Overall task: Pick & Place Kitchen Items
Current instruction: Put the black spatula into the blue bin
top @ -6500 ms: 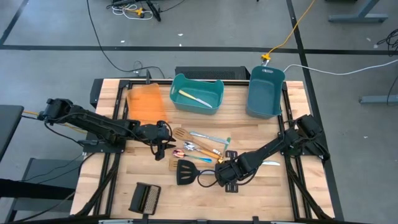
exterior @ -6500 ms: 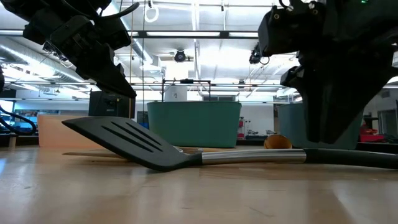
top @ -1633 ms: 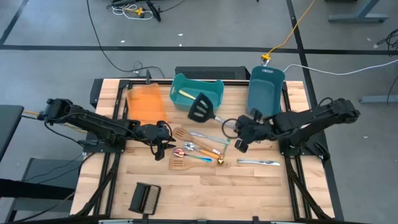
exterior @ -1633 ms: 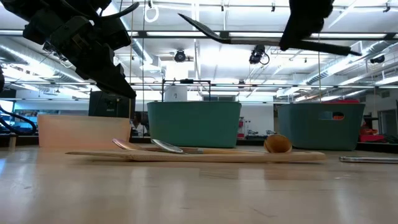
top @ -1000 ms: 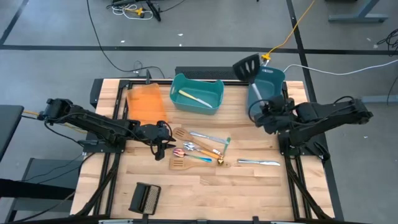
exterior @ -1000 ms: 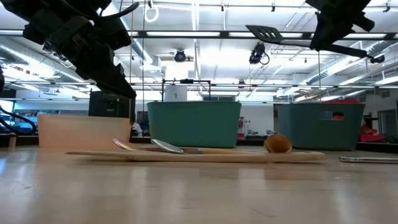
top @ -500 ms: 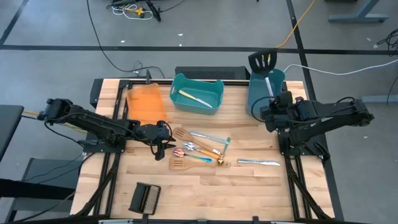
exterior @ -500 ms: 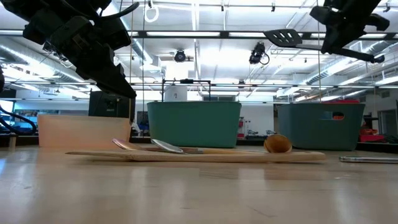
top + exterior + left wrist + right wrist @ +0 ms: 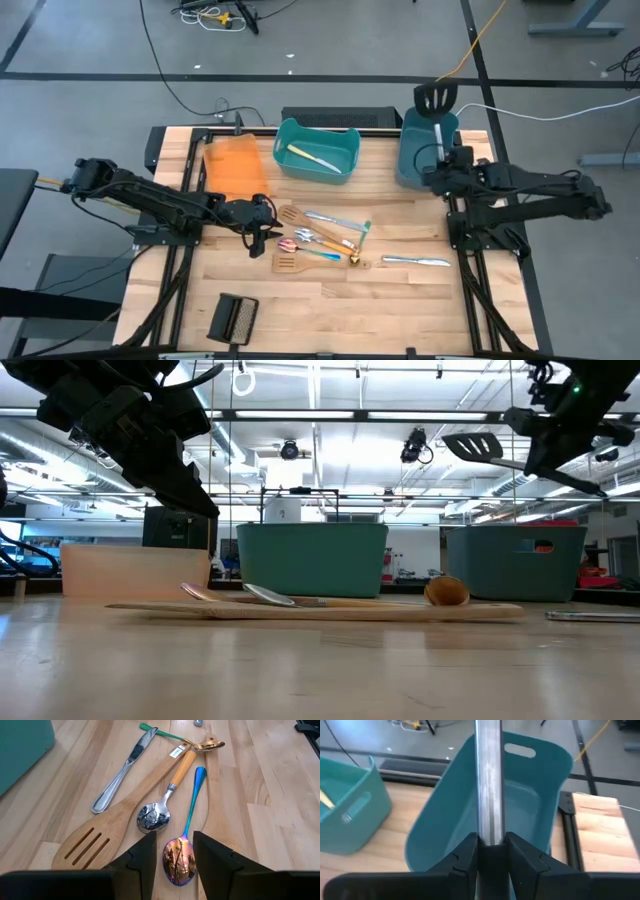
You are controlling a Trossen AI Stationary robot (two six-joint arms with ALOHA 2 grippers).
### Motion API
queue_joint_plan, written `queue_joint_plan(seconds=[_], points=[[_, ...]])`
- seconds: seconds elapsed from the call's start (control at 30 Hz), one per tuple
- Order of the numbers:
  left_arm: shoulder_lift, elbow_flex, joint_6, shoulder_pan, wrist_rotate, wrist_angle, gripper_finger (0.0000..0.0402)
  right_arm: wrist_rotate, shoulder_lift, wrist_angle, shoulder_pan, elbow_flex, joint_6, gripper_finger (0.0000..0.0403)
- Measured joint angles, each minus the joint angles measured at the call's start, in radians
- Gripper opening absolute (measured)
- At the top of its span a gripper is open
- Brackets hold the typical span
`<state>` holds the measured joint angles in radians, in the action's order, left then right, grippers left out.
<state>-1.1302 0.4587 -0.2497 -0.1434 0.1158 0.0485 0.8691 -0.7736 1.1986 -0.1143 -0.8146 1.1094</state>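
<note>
The right gripper (image 9: 440, 163) clamps the spatula (image 9: 437, 99) above the dark bin (image 9: 424, 150), undropped. The left gripper (image 9: 172, 851) hangs parted over the spoons (image 9: 305, 238) left beside it.

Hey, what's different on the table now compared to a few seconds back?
The right gripper picked the black spatula up off the front of the table and carried it back over the dark teal bin, where it holds it by the black handle. The left gripper stayed open over the spoons, and the other utensils and the knife haven't moved.
</note>
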Motion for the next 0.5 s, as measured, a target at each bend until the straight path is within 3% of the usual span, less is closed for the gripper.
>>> queue_joint_plan(seconds=[0.2, 0.5], points=[[0.000, 0.000, 0.000, 0.000, 0.000, 0.000, 0.0133, -0.072, 0.083, -0.173, -0.149, 0.049, -0.206, 0.0091], [0.000, 0.000, 0.000, 0.000, 0.000, 0.000, 0.0133, -0.218, 0.080, -0.381, -0.380, 0.098, -0.462, 0.0091]])
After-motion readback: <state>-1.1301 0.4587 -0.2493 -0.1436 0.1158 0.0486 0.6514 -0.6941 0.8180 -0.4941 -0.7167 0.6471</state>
